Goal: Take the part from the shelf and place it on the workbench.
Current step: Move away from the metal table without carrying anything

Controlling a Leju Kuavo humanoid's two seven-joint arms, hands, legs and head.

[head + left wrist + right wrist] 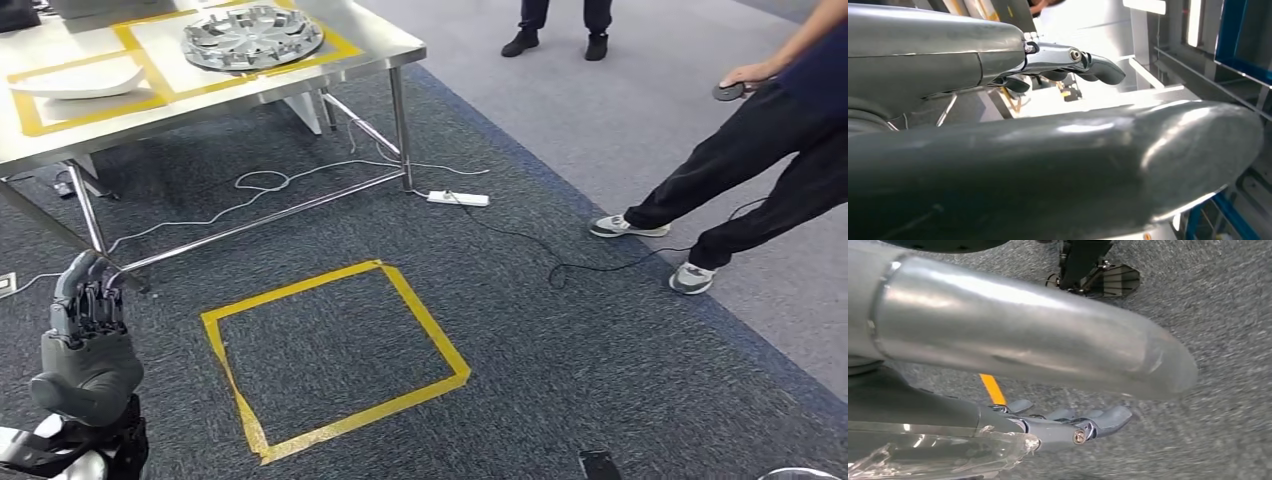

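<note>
- the workbench (395,45), a steel table in the upper left of the head view, carries yellow tape outlines; it stands well beyond the left hand, up and to the right of it in the frame.
- a yellow tape square (335,355) on the carpet lies at lower centre, between the robot and the table.
- a person (770,150) leans in from the upper right edge, feet on the grey floor, well apart from the table.
- a round silver wheel-like part (252,38) sits inside one tape outline near the top of the frame; a pale curved part (80,80) lies in the outline to its left, long axis running roughly left to right. whether either is the task's part i cannot tell; no shelf is plainly made out.
- the left hand (88,340) rises at the lower left, fingers up and lightly curled, holding nothing; it is the nearer hand to the table.
- the right hand (1068,422), in its wrist view, hangs over carpet, fingers extended and apart, nothing in them.
</note>
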